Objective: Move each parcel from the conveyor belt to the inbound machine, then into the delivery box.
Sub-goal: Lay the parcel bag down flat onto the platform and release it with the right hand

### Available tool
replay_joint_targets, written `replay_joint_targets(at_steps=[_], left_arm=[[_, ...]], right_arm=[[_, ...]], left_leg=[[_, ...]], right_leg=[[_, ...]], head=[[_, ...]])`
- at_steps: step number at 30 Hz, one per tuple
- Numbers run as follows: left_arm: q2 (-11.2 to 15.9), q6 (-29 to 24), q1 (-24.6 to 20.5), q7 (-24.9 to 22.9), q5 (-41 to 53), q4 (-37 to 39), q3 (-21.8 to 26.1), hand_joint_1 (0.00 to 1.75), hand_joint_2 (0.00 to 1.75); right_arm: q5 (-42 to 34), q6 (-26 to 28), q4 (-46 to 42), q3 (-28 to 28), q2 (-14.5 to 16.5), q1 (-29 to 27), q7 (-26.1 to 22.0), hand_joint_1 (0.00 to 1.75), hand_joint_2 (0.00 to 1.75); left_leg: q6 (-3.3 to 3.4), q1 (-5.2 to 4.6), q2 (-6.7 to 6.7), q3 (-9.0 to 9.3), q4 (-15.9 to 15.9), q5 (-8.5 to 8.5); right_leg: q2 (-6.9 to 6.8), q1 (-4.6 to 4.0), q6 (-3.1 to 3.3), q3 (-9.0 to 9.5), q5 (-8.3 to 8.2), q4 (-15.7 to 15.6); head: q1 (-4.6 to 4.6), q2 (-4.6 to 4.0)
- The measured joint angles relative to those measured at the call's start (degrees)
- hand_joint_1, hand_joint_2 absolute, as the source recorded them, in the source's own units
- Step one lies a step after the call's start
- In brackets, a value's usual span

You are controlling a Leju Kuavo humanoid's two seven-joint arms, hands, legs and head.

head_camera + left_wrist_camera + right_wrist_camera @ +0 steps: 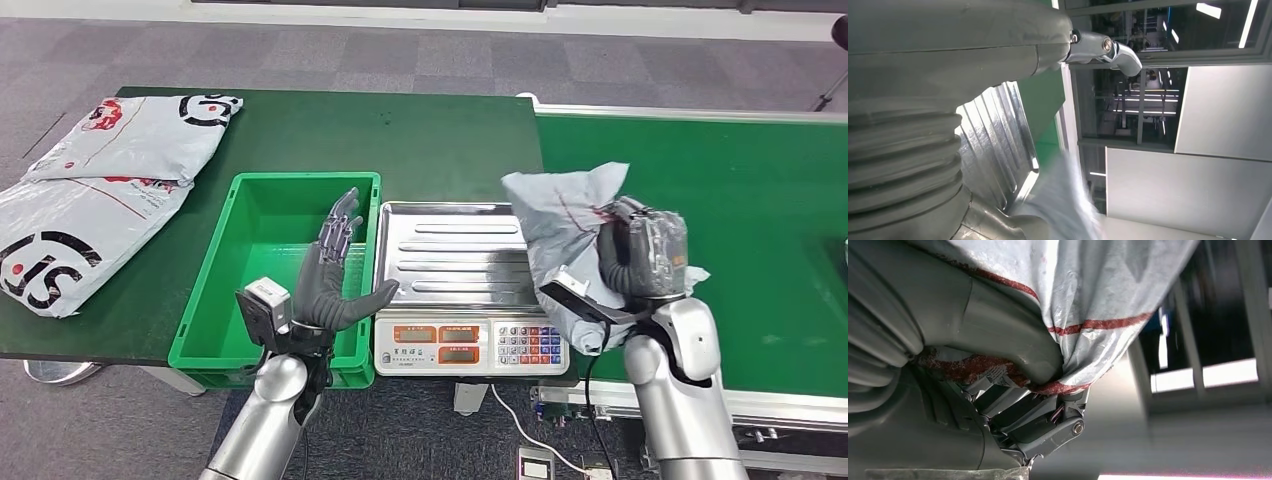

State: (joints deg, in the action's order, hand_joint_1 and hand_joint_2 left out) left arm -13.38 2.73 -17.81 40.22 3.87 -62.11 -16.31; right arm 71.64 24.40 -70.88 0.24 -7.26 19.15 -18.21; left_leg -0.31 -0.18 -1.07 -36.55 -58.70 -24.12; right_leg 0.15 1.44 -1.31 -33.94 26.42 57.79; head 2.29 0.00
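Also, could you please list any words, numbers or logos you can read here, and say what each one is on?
"JS", part of a large black logo cut off at the picture's edge: on the nearer grey parcel bag on the table.
Black logo on the farther bag: too cropped to read.
Scale displays and keypad: too small to read.
Red marks on the parcel in the right hand: unreadable.

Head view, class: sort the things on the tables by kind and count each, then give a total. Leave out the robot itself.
Parcels: 3, two on the table, one held in the right hand
Green bins: 1
Scales: 1
Total: 5
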Motion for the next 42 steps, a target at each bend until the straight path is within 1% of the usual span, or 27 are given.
replay_joint_targets(at_steps=[3, 6, 10, 15, 19, 24, 28, 32, 36, 37, 40, 41, 42], left_arm=[[-0.01, 0.54, -0.61, 0.00, -0.07, 0.37, -0.02, 0.00, 1.75], [-0.02, 0.85, -1.20, 0.00, -0.47, 0.73, -0.08, 0.00, 1.75], [-0.11, 1.25, -1.48, 0.00, -0.65, 1.13, -0.11, 0.00, 1.75], [-0.17, 1.69, -1.67, 0.00, -0.50, 1.62, -0.11, 0.00, 1.75], [-0.20, 1.66, -1.74, 0.00, -0.50, 1.88, -0.11, 0.00, 1.75], [-0.20, 1.30, -1.77, 0.00, -0.63, 2.18, -0.11, 0.00, 1.75], [-0.20, 0.90, -1.79, 0.00, -0.84, 2.22, -0.11, 0.00, 1.75], [-0.20, 0.86, -1.81, 0.00, -0.86, 2.22, -0.11, 0.00, 1.75], [-0.20, 0.72, -1.94, 0.00, -0.92, 2.27, -0.11, 0.00, 1.75], [-0.20, 0.60, -2.00, 0.00, -0.97, 2.31, -0.11, 0.00, 1.75], [-0.19, 0.26, -2.10, 0.00, -1.16, 2.37, -0.11, 0.00, 1.75], [-0.18, 0.20, -2.14, 0.00, -1.21, 2.37, -0.13, 0.00, 1.75], [-0.17, 0.13, -2.19, 0.00, -1.23, 2.37, -0.16, 0.00, 1.75]], right_arm=[[0.78, -3.98, 7.11, 2.21, 0.19, 1.98, 1.82, 1.75, 1.75], [0.44, -4.51, 15.35, 3.59, 0.75, 4.89, 1.65, 1.75, 1.75], [-0.96, -3.50, 22.87, 4.37, 1.52, 7.24, -0.80, 1.75, 1.75], [-3.70, -2.11, 25.35, 6.01, 1.85, 7.67, -4.76, 1.75, 1.75], [-8.41, 0.70, 22.76, 7.47, 1.94, 5.59, -8.76, 1.75, 1.75], [-15.19, 4.88, 12.67, 9.76, 2.02, 0.25, -14.27, 1.75, 1.75], [-17.97, 6.50, 5.24, 11.82, 2.02, -3.14, -16.12, 1.75, 1.75], [-18.25, 6.78, 1.17, 13.14, 2.02, -4.82, -16.28, 1.75, 1.75], [-17.56, 7.12, -0.43, 13.93, 1.98, -5.33, -15.50, 1.75, 1.75], [-17.00, 7.18, -0.45, 14.06, 1.96, -5.30, -14.83, 1.66, 1.75], [-13.53, 6.77, 0.08, 14.66, 1.78, -4.89, -11.13, 1.22, 1.75], [-11.82, 6.23, 0.56, 14.98, 1.68, -4.52, -9.39, 1.27, 1.75], [-9.98, 5.28, 1.32, 15.36, 1.56, -4.03, -7.28, 1.41, 1.75]], left_leg=[[0.01, 0.00, -0.02, -0.01, -0.01, 0.02], [0.00, 0.00, -0.01, 0.01, -0.02, 0.02], [0.00, 0.00, 0.01, 0.02, -0.02, 0.02], [-0.02, 0.01, 0.11, 0.06, -0.02, 0.01], [-0.03, 0.02, 0.11, 0.07, -0.01, 0.01], [-0.03, 0.02, 0.10, 0.05, -0.01, -0.01], [-0.04, 0.01, 0.11, 0.04, -0.01, -0.04], [-0.04, 0.01, 0.11, 0.04, -0.01, -0.05], [-0.04, 0.01, 0.11, 0.05, -0.01, -0.04], [-0.04, 0.01, 0.11, 0.05, -0.01, -0.04], [-0.04, 0.01, 0.11, 0.05, -0.01, -0.03], [-0.04, 0.01, 0.12, 0.05, -0.01, -0.03], [-0.04, 0.01, 0.12, 0.05, -0.01, -0.02]], right_leg=[[-0.02, 0.00, 0.00, 0.01, -0.02, 0.00], [0.00, 0.00, 0.00, 0.02, -0.04, 0.00], [0.02, 0.00, 0.00, 0.01, -0.04, 0.00], [0.11, -0.01, 0.01, -0.01, -0.03, 0.00], [0.11, -0.02, 0.01, -0.01, -0.03, 0.00], [0.11, -0.01, 0.02, -0.02, -0.01, 0.00], [0.11, -0.01, 0.04, -0.04, 0.01, 0.00], [0.11, 0.00, 0.04, -0.04, 0.02, 0.00], [0.11, 0.00, 0.04, -0.03, 0.01, 0.00], [0.10, 0.00, 0.04, -0.02, 0.01, 0.00], [0.11, 0.00, 0.04, -0.02, 0.00, 0.00], [0.11, 0.00, 0.04, -0.02, 0.00, 0.00], [0.11, 0.00, 0.04, -0.02, 0.00, 0.00]], head=[[0.00, 0.00], [0.00, 0.00], [0.00, 0.00], [0.00, 0.00], [0.00, 0.00], [0.00, 0.00], [0.00, 0.00], [0.00, 0.00], [0.00, 0.00], [0.00, 0.00], [0.00, 0.00], [0.00, 0.00], [0.00, 0.00]])
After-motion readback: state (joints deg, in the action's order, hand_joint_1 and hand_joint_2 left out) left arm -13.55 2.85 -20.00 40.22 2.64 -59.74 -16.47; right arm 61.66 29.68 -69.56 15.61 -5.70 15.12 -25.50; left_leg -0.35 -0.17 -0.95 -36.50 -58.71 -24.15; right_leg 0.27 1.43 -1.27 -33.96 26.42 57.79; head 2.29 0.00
